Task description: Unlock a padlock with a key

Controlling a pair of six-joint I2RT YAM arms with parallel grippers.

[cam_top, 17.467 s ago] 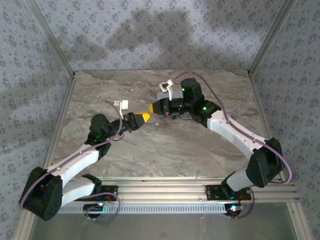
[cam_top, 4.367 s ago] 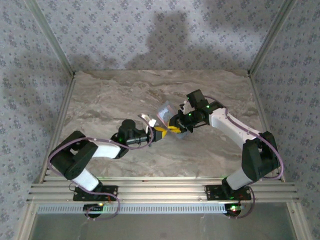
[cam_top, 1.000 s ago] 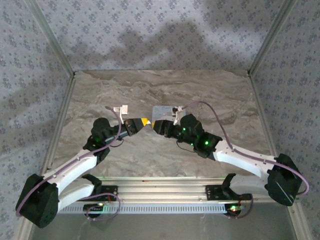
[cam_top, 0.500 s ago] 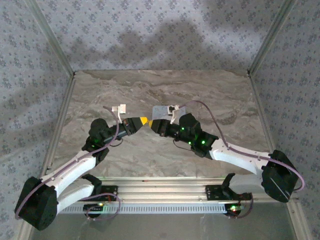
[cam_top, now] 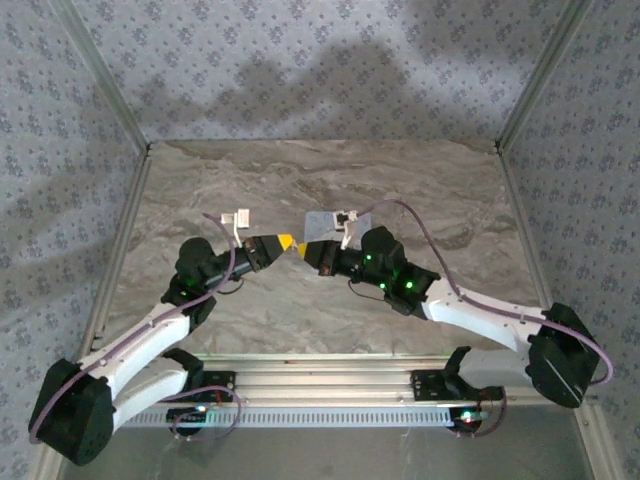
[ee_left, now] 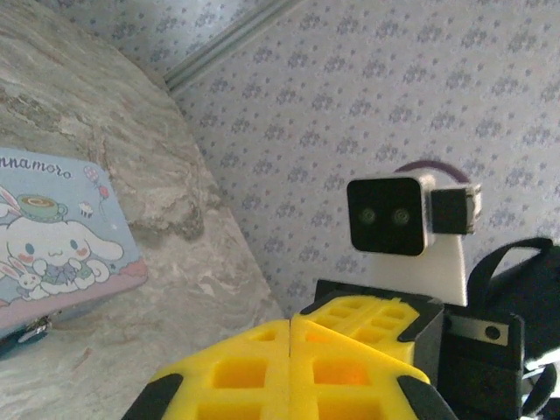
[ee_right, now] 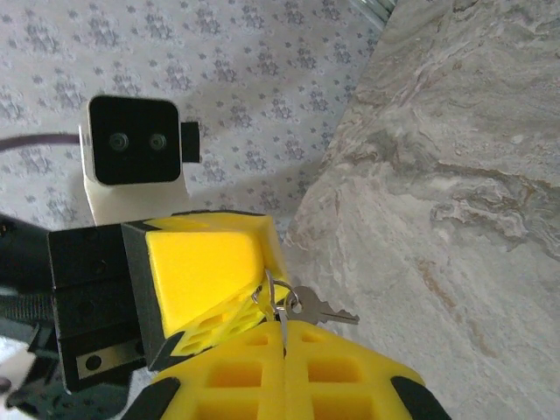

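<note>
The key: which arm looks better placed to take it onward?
Probably the right. The key hangs from a ring whose wire runs into the seam of the shut right gripper, in plain sight of its camera. The left gripper, also shut, meets the ring just at its tip.

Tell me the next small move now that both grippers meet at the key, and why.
Probably open the left gripper a little. Both grippers are shut, and the key ring looks pinched at the left tip and in the seam of the right gripper; the key dangles free. Releasing one side would likely let the right arm carry it, if its pinch holds.
</note>
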